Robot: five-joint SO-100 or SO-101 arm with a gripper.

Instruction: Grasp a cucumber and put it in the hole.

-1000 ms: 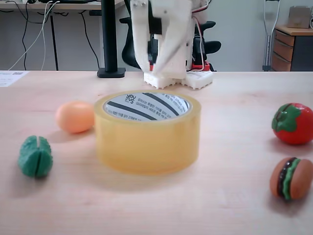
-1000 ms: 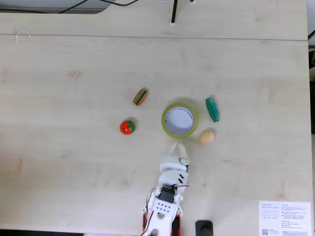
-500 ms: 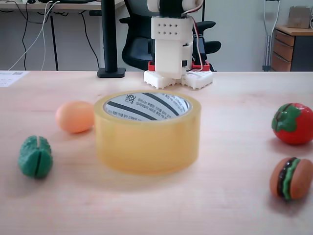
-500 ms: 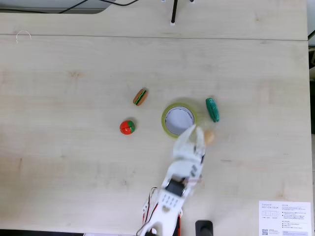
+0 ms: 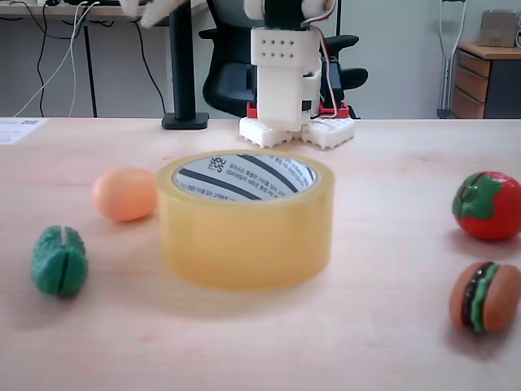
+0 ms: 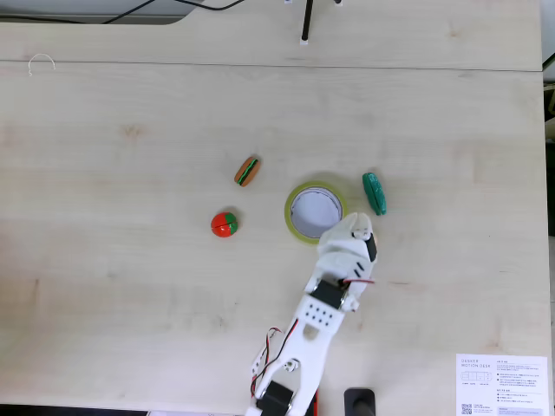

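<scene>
From above, the white arm (image 6: 325,303) reaches up from the bottom edge of the table (image 6: 130,286) toward the right side of the tape roll (image 6: 316,211). The gripper (image 6: 360,227) is over the spot just below and right of the roll; whether its fingers are spread or pressed together I cannot tell, because they look like one white shape there. The cucumber (image 6: 374,192) lies on the table just right of the roll, a little above the gripper, with a narrow strip of bare wood between it and the roll's edge. The hole (image 6: 316,209) in the middle of the roll is open and shows white inside.

In the low fixed view the cucumber (image 5: 59,260) lies at the left, its groove turned to the camera, apart from the roll (image 5: 245,217). The orange egg toy (image 5: 124,194) sits behind it, close to the roll's left wall. At the right, the tomato toy (image 5: 487,205) and the burger toy (image 5: 484,296) stand well apart from the roll, near the picture's edge. From above, wide bare wood lies to the left of the roll and above it
</scene>
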